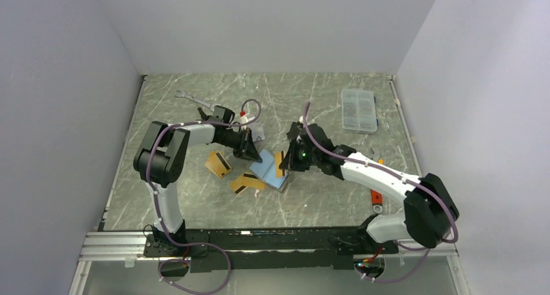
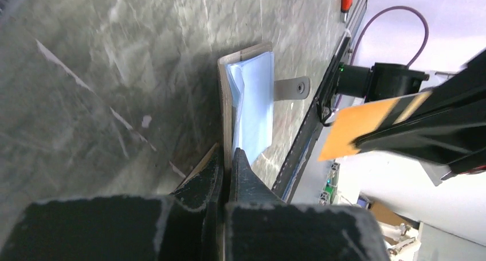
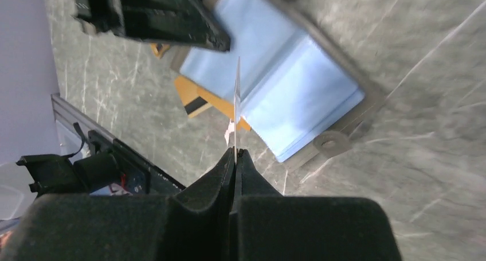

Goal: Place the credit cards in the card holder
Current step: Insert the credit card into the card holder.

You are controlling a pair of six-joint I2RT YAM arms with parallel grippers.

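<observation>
The card holder [image 1: 267, 170] lies open mid-table, its pale blue sleeves [image 3: 286, 94] facing up and its snap tab [image 2: 292, 89] sticking out. My left gripper [image 2: 229, 155] is shut on the edge of its taupe cover [image 2: 224, 100], at the holder's far-left corner [image 1: 250, 151]. My right gripper [image 3: 235, 152] is shut on a gold-orange credit card [image 2: 367, 123], which shows edge-on [image 3: 236, 94] and hangs just above the sleeves [image 1: 280, 163]. More gold-orange credit cards with black stripes lie on the table, some [image 1: 218, 164] left of the holder and some to its front left.
A clear compartment box [image 1: 358, 109] sits at the back right. A metal wrench [image 1: 193, 100] lies at the back left. A red-handled tool [image 1: 376, 196] lies near the right arm. The metal rail [image 1: 259, 240] runs along the near edge.
</observation>
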